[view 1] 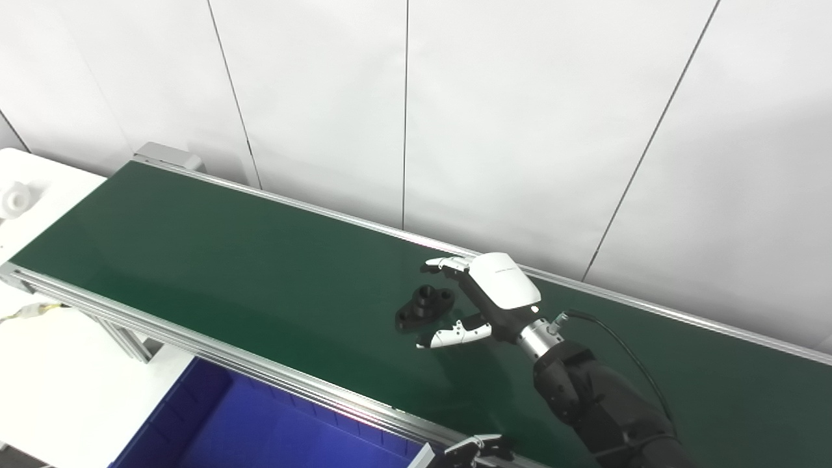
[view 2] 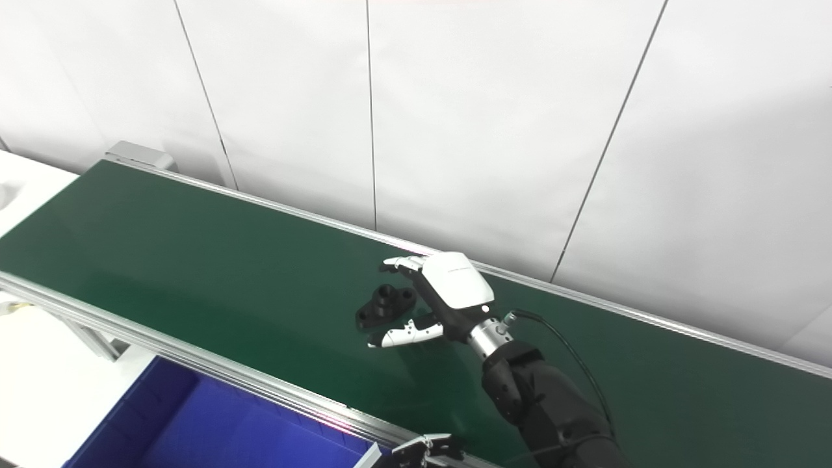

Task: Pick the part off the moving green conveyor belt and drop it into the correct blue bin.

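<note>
Basically, one dark green conveyor belt (view 1: 214, 260) with aluminium side rails runs diagonally from upper left to lower right, white wall panels (view 1: 520, 117) behind it. One blue bin (view 1: 214, 422) sits at the bottom left of the frame, below the belt's near rail. A white table (view 1: 39, 188) at the far left edge carries a small white object (view 1: 14, 198), visible in the left eye view; the right eye view partly cuts it off. One black part (view 1: 424, 305), a flanged piece with a raised round boss, lies on the belt near frame centre. Right hand (view 1: 478, 299) is over the belt just right of the part, fingers (view 1: 448, 262) spread above it in frame and thumb below it, holding nothing; contact with the part can't be told. Faint grey writing on the hand's white back plate, too small to read. Left hand (view 1: 478, 448) only peeks in at the bottom edge, dark fingers partly curled; its state cannot be told.
</note>
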Motion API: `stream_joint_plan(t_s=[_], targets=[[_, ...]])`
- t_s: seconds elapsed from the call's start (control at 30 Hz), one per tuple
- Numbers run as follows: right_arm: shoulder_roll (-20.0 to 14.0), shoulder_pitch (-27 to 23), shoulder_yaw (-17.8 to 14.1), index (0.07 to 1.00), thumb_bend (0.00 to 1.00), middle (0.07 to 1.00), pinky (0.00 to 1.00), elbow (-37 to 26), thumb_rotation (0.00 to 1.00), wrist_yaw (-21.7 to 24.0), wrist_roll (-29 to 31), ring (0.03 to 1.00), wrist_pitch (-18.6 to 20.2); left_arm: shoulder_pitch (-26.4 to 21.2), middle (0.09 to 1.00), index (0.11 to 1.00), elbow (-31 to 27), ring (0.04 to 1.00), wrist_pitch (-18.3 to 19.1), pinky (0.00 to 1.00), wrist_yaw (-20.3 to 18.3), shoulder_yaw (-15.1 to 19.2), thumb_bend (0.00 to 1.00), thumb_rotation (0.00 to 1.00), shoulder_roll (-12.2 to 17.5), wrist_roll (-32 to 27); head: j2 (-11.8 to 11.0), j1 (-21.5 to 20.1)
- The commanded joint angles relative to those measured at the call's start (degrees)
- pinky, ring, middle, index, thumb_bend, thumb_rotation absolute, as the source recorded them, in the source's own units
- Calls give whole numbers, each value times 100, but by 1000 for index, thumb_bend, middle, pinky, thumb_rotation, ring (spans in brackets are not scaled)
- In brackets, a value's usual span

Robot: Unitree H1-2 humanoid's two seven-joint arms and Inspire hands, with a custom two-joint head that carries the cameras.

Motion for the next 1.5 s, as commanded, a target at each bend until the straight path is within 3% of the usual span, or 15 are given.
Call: stream_joint_plan(t_s=[0.0, 0.4, 0.73, 1.47], targets=[[124, -296, -83, 683, 824, 760, 645, -8, 837, -167, -12, 720, -163, 416, 797, 807, -167, 773, -134, 695, 51, -569, 824, 933, -697, 293, 8, 1], [203, -415, -230, 656, 811, 694, 633, 484, 767, -2, -165, 674, -163, 521, 797, 809, -234, 775, -100, 699, 71, -645, 808, 925, -765, 384, 66, 74], [233, -489, -250, 688, 824, 707, 661, 1094, 759, -25, -418, 689, -162, 560, 789, 808, -259, 768, -163, 699, 78, -672, 797, 927, -747, 351, 104, 59], [113, -446, -393, 685, 809, 685, 614, 1275, 678, -78, -721, 646, -162, 701, 793, 808, -404, 772, -139, 704, -3, -660, 790, 930, -707, 372, 126, -28]])
